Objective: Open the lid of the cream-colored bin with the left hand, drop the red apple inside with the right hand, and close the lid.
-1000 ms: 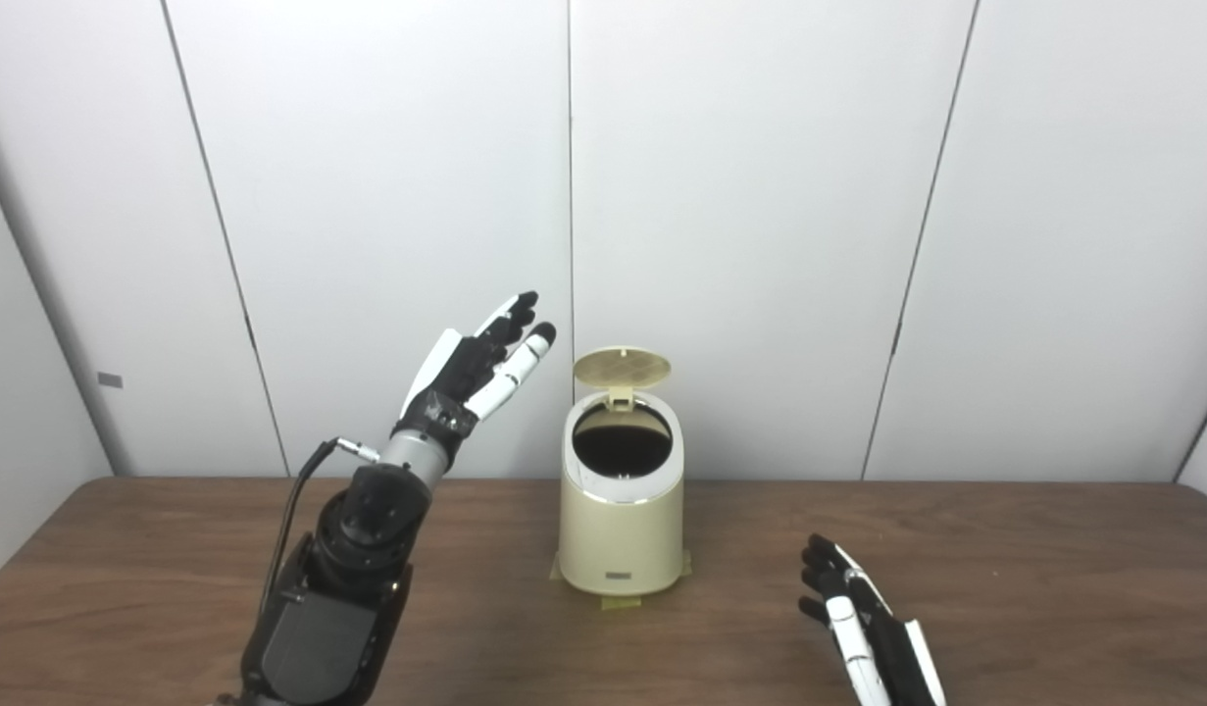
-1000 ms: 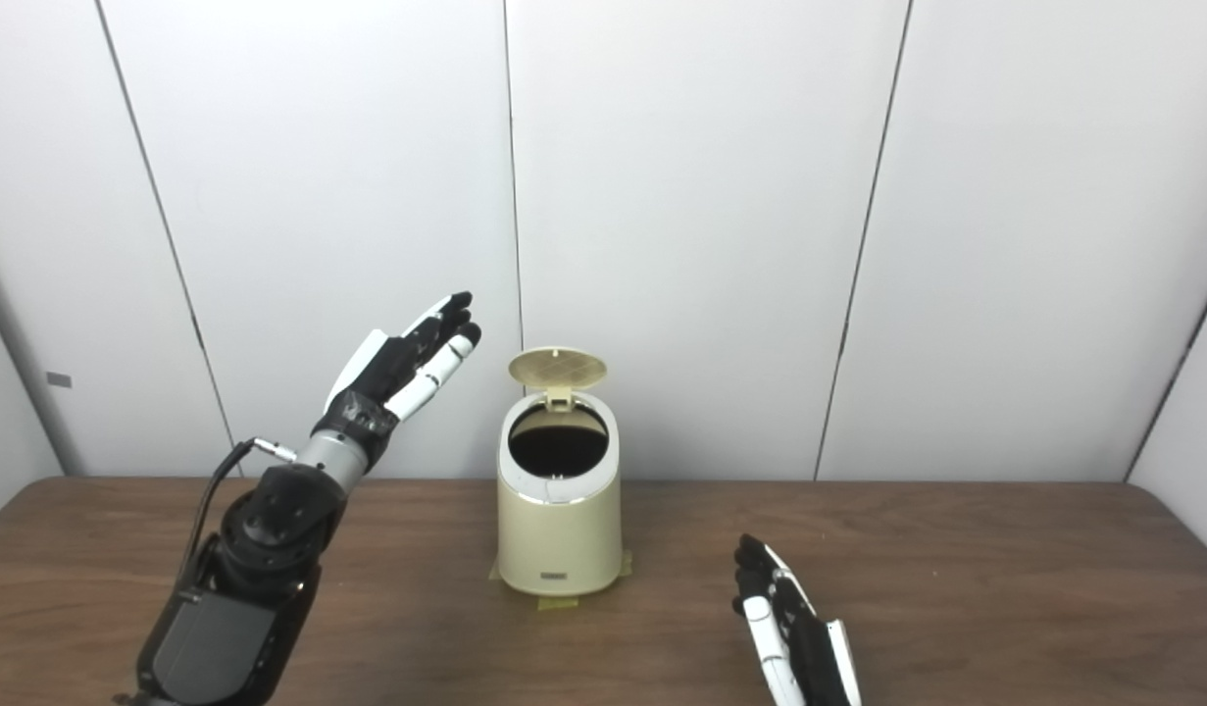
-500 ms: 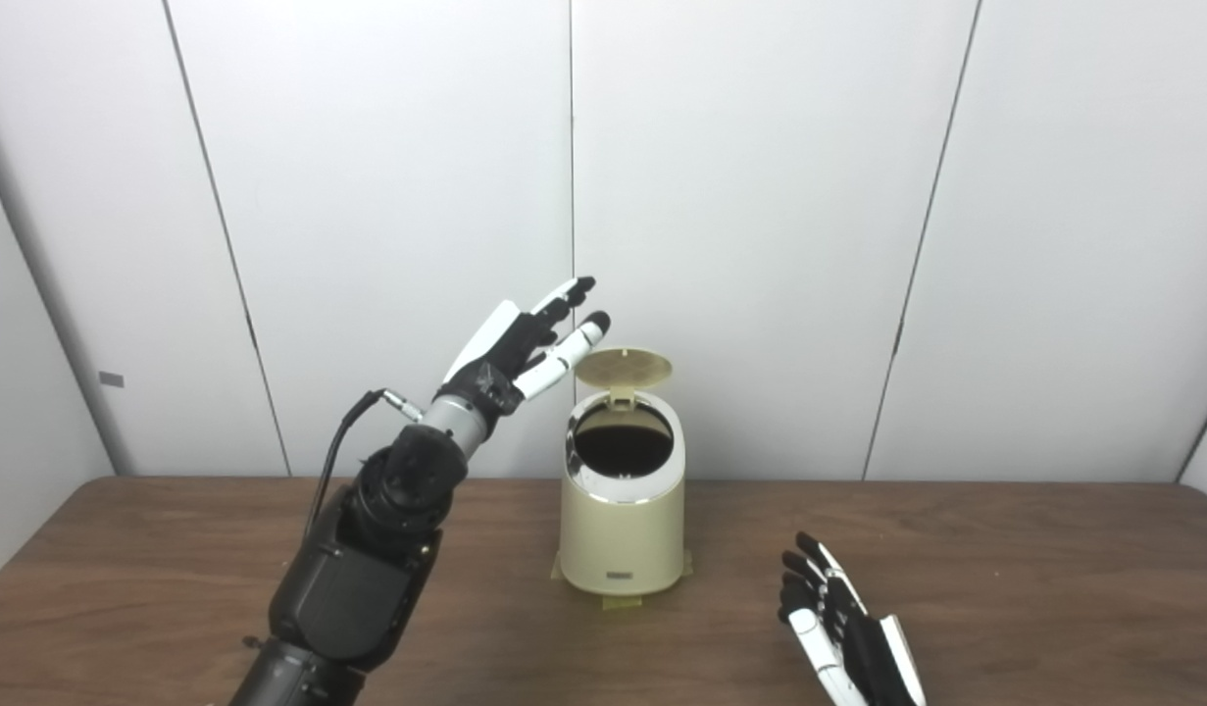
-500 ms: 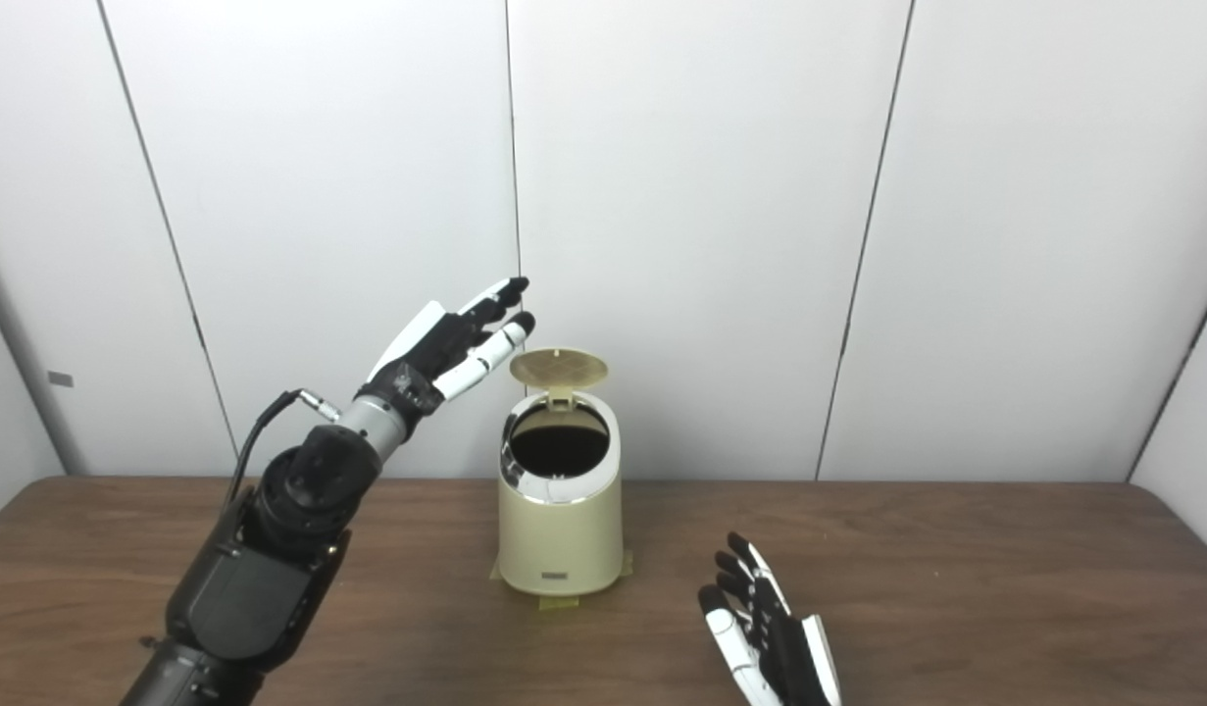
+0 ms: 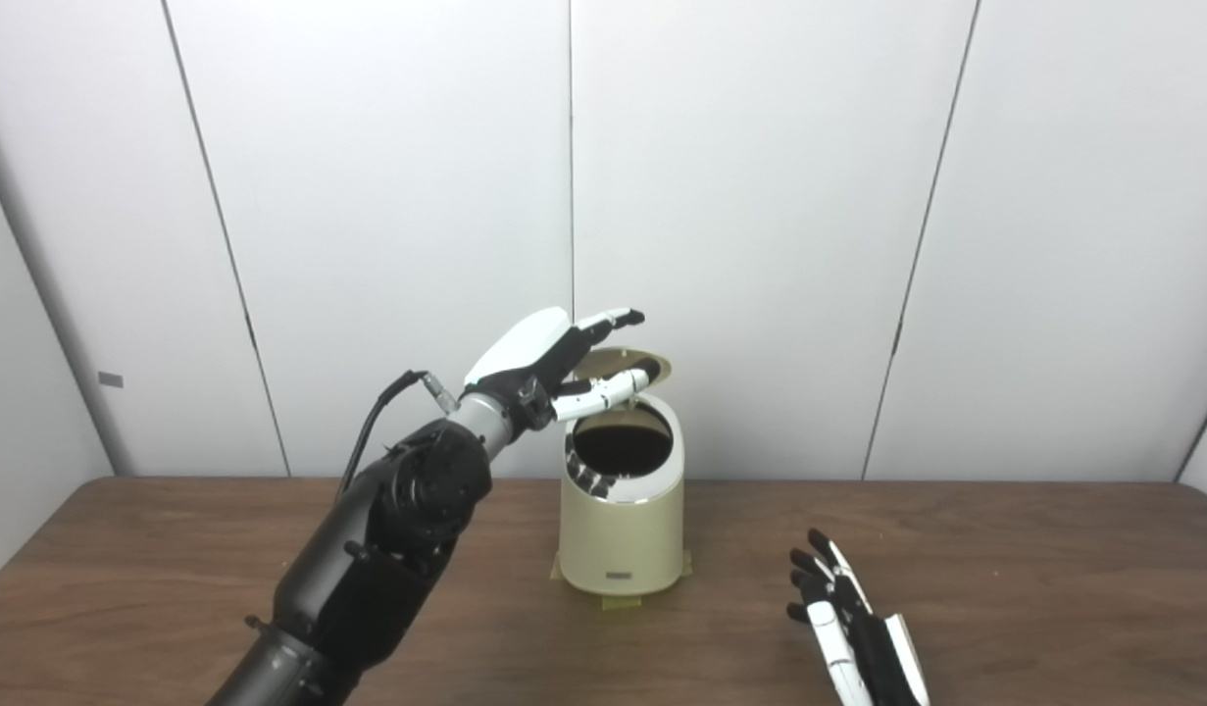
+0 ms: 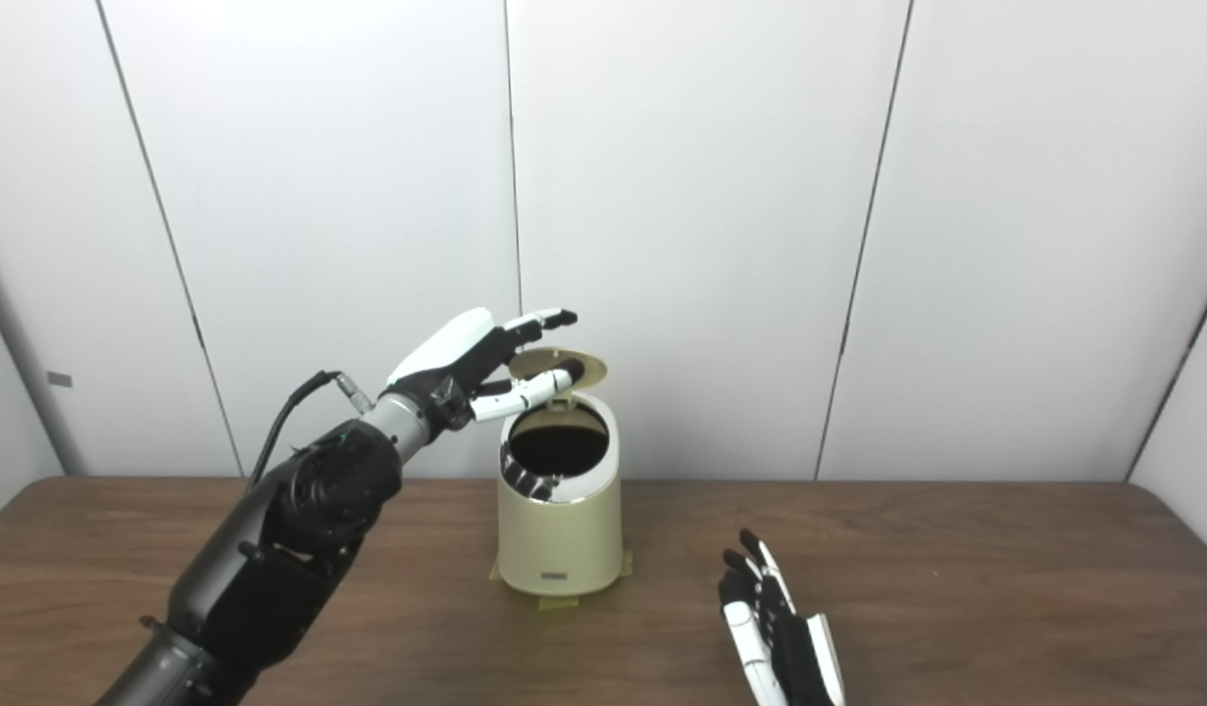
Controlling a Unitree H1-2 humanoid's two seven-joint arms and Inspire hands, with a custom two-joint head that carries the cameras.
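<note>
The left hand [image 5: 549, 358] is reaching over the lid [image 5: 652, 365] from the left, fingers spread, holding nothing. The lid is standing up at the far side of the cream-colored bin [image 5: 623, 515]. The right hand [image 5: 853, 637] is resting open, near and to the right (no apple showing). The bin's dark round hole is facing up, 1 push from closing.

A dark brown wooden table [image 5: 1005, 549] is shown set against a wall of white panels [image 5: 760, 196], divided by thin vertical seams and evenly lit throughout.
</note>
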